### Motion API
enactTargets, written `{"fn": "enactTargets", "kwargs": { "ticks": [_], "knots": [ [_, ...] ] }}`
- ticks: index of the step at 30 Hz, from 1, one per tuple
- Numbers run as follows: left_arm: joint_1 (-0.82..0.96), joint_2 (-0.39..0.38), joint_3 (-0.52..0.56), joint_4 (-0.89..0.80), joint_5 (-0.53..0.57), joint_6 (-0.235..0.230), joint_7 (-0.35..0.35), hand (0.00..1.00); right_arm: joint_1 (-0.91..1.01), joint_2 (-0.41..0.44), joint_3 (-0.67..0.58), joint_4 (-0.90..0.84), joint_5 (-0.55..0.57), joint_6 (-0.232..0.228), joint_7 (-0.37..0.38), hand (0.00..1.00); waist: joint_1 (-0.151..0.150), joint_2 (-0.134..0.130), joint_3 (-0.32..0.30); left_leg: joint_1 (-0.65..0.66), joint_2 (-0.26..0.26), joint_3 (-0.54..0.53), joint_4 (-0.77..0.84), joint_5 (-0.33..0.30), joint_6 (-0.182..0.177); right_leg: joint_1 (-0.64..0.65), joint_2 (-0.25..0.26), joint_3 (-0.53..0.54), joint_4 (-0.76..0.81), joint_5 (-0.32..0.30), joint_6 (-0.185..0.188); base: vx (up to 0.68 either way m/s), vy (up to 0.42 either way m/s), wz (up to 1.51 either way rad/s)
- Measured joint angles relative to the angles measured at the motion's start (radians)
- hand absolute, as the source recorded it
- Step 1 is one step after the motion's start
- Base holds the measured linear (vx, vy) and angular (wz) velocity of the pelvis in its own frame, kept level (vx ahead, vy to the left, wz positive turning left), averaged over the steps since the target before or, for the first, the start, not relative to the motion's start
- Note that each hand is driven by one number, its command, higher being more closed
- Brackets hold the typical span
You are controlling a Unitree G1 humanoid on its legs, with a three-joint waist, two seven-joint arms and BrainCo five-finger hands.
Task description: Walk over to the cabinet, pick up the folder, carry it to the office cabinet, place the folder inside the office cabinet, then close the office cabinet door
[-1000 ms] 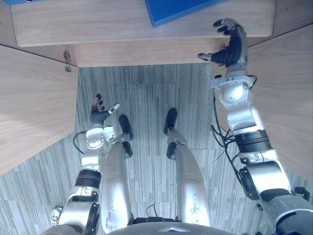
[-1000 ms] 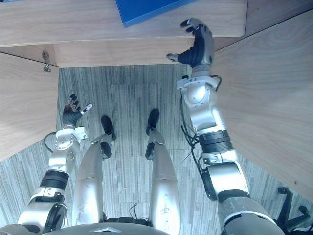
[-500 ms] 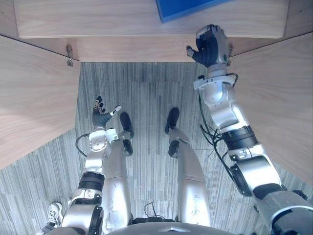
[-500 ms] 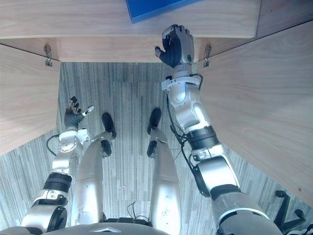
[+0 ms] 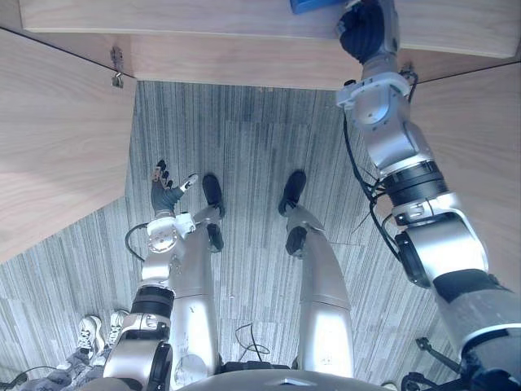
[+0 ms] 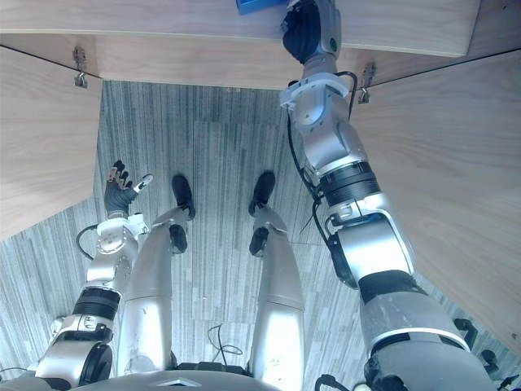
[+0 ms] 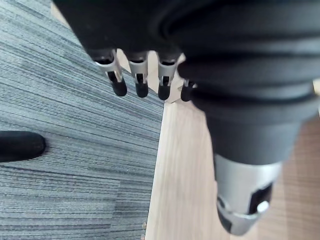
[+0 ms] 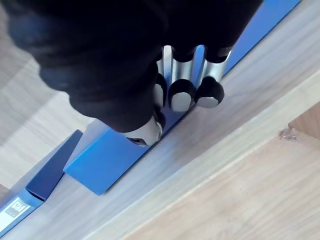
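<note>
A blue folder (image 8: 115, 160) lies flat on the wooden cabinet shelf (image 5: 203, 16), its near corner showing at the top of the eye views (image 5: 313, 5). My right hand (image 5: 366, 28) reaches over the shelf's front edge onto it. Its fingers (image 8: 182, 92) are curled tight, dark tips pressed on the folder's top face beside its long edge. I see nothing clasped inside them. My left hand (image 5: 167, 191) hangs low by my side over the carpet, its fingers (image 7: 140, 75) straight and empty.
The cabinet's two wooden doors stand swung out, one on the left (image 5: 57, 138) and one on the right (image 5: 480, 138), with grey carpet (image 5: 244, 147) between them. A hinge (image 5: 118, 69) shows at the left corner. A person's shoes (image 5: 94, 330) stand at lower left.
My right hand curled shut and moved from the shelf's front edge forward onto the folder. The whole view has shifted, so the camera moved. The left hand kept its pose.
</note>
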Motion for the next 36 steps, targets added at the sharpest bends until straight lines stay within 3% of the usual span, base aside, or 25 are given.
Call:
{"fn": "enactTargets", "kwargs": {
  "ticks": [11, 17, 30, 36],
  "knots": [
    [-0.007, 0.004, -0.001, -0.021, -0.040, -0.014, 0.016, 0.00, -0.129, -0.041, 0.059, 0.050, 0.052, -0.001, -0.019, 1.00, 0.003, 0.000, 0.000, -0.033, -0.026, -0.019, -0.052, 0.036, -0.006, -0.037, -0.023, -0.025, 0.005, -0.006, -0.005, 0.02, -0.011, 0.10],
    [-0.008, 0.005, -0.002, -0.024, -0.057, -0.027, 0.018, 0.00, -0.245, -0.054, 0.106, 0.054, 0.132, -0.003, -0.021, 1.00, 0.008, 0.000, 0.000, -0.037, -0.054, -0.030, -0.130, 0.093, -0.017, -0.065, -0.048, -0.051, 0.014, -0.017, -0.016, 0.00, -0.031, 0.24],
    [0.109, 0.006, -0.004, -0.102, -0.121, -0.048, -0.004, 0.00, -0.345, -0.192, 0.094, 0.177, 0.511, -0.049, 0.011, 1.00, 0.028, 0.001, 0.000, 0.003, -0.091, -0.054, -0.245, 0.160, -0.040, -0.070, -0.088, -0.078, 0.059, -0.048, -0.030, -0.02, -0.045, 0.15],
    [0.109, 0.004, 0.004, -0.107, -0.135, -0.049, -0.005, 0.00, -0.308, -0.191, 0.041, 0.173, 0.520, -0.068, 0.010, 1.00, 0.027, 0.001, 0.000, 0.007, -0.086, -0.048, -0.259, 0.171, -0.042, -0.067, -0.087, -0.083, 0.056, -0.047, -0.031, -0.03, -0.044, 0.03]
  ]
}}
